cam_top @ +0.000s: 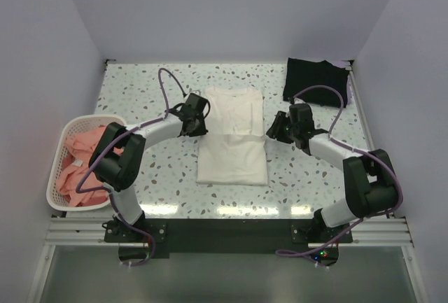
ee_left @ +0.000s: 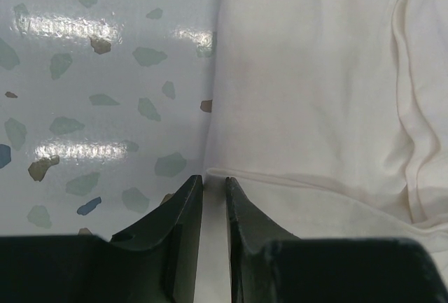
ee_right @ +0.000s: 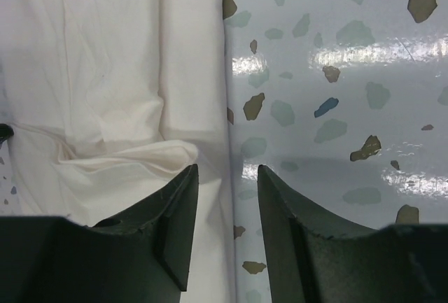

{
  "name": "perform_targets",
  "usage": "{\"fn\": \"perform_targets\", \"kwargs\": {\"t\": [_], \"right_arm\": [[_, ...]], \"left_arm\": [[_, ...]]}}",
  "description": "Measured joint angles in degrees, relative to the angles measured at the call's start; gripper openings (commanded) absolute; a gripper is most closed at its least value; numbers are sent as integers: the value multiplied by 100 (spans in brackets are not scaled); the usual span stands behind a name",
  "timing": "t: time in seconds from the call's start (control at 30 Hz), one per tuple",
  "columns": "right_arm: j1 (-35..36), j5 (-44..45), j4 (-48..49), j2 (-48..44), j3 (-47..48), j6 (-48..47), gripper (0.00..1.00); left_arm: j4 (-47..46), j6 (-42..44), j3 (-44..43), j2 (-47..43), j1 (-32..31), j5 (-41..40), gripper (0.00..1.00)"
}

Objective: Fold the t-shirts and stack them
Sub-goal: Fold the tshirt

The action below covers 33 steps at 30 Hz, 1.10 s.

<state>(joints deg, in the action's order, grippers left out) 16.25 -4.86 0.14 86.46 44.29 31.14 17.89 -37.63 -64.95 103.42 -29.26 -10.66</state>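
T-shirt (cam_top: 232,156) centre of table (cam_top: 140,86); 2nd shirt (cam_top: 315,79) far-right corner; basket (cam_top: 52,180) left edge, shirts (cam_top: 77,170) prob. inside.

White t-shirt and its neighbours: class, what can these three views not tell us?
- white t-shirt: underside hidden against the table, every view.
- salmon-pink t-shirts: number unclear, bunched in the basket, top view.
- left gripper: whether it pinches cloth, own fingers hide the contact, left wrist view.

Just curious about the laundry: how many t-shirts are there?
3 at least: white cloth t-shirt mid-table, folded black t-shirt far right corner, salmon-pink cloth in the white plastic lattice basket, possibly several shirts.
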Motion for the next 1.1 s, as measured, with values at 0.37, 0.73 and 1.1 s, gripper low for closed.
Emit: {"fn": "perform_targets", "kwargs": {"t": [0.37, 0.73, 1.1], "right_arm": [[-7, -352, 726, 66, -415, 81, 40], [-4, -544, 852, 531, -238, 83, 39], [-2, -831, 1108, 820, -57, 258, 24]], "left_arm": [[-105, -4, 114, 0, 15, 68, 25], [-330, -22, 262, 0, 37, 170, 24], [-417, -31, 306, 0, 70, 275, 16]]}}
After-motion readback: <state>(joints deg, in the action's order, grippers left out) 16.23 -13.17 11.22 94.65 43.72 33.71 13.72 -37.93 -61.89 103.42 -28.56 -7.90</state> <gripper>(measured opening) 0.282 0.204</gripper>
